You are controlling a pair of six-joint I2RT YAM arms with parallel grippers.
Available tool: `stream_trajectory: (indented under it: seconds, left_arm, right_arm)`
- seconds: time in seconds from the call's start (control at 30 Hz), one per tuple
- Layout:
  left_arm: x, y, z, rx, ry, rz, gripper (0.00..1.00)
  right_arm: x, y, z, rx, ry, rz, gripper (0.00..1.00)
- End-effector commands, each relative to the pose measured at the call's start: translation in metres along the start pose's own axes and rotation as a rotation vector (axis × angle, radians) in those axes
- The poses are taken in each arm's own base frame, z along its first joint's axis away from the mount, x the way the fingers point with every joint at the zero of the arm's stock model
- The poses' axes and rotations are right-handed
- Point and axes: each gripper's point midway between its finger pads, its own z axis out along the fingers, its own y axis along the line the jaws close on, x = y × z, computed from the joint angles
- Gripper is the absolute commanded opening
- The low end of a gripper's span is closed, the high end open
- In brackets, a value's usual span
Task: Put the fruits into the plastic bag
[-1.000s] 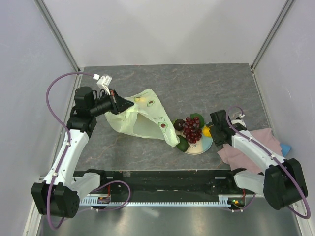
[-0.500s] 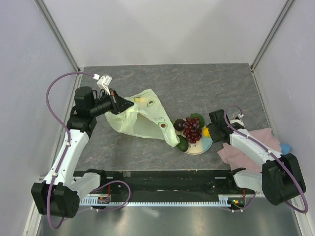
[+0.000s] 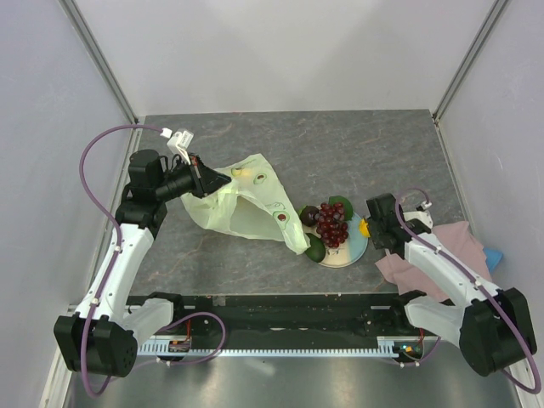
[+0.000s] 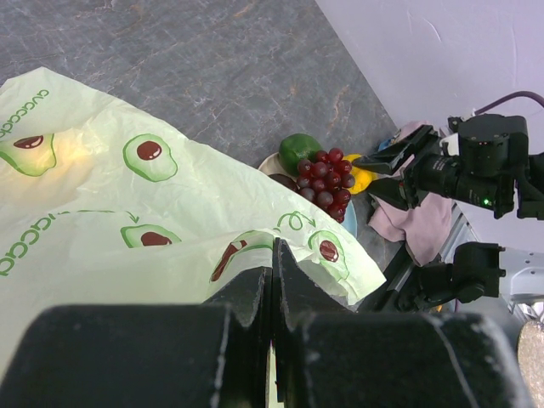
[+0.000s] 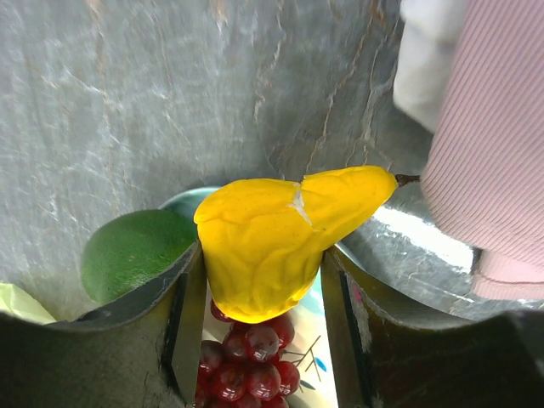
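My left gripper (image 3: 208, 180) is shut on an edge of the pale green plastic bag (image 3: 246, 208), which spreads across the table toward the plate; in the left wrist view the closed fingertips (image 4: 274, 255) pinch the bag (image 4: 127, 212). My right gripper (image 3: 371, 226) is shut on the yellow pear (image 5: 272, 246), held just over the plate's right rim (image 3: 353, 252). On the plate lie the red grape bunch (image 3: 331, 223), two green avocados (image 3: 340, 204) (image 3: 316, 249) and a small dark round fruit (image 3: 309, 214). A yellowish shape shows through the bag (image 3: 240, 172).
A pink cloth (image 3: 442, 246) lies at the right, under my right arm, with a blue item (image 3: 493, 255) beside it. The cloth also shows in the right wrist view (image 5: 493, 127). White walls enclose the grey table on three sides.
My right gripper closed on the pear at the plate's right side, then drew back a little to the right with it between its fingers. The left arm and bag have not moved.
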Motion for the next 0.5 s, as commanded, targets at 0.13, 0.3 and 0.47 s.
stream_trajectory:
  seconds: [0.13, 0.3, 0.47]
  left_arm:
    - [-0.017, -0.004, -0.004, -0.004, -0.038, 0.072, 0.02]
    - [-0.018, -0.005, -0.005, -0.002, -0.04, 0.077, 0.01]
    - [-0.018, -0.006, -0.005, 0.0, -0.04, 0.077, 0.02]
  right_arm:
    - [-0.042, 0.035, -0.034, -0.143, -0.136, -0.065, 0.0]
    - [-0.047, 0.098, -0.08, -0.468, -0.12, -0.14, 0.0]
    - [-0.013, 0.146, -0.136, -0.984, -0.005, -0.216, 0.0]
